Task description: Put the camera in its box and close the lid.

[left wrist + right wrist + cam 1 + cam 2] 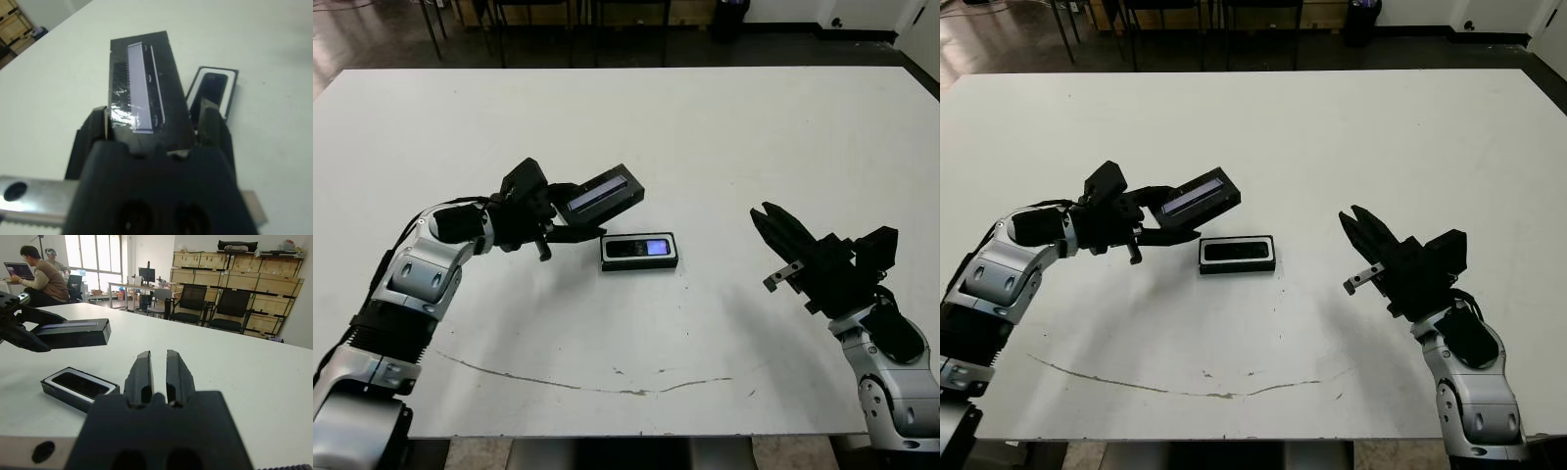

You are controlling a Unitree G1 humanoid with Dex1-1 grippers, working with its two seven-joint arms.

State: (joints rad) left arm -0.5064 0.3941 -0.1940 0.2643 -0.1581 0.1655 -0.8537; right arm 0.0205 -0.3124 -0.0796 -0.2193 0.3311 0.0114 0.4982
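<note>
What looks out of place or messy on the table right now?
Little. The lid is off the table, tilted, clamped in the left gripper beside the box, where the camera already lies. The right gripper is empty. A thin dark scuff line marks the table near its front edge.

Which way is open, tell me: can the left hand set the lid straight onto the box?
Probably yes. The left hand holds the lid above the table, beside the box. The camera lies inside; the right hand is well clear.
</note>
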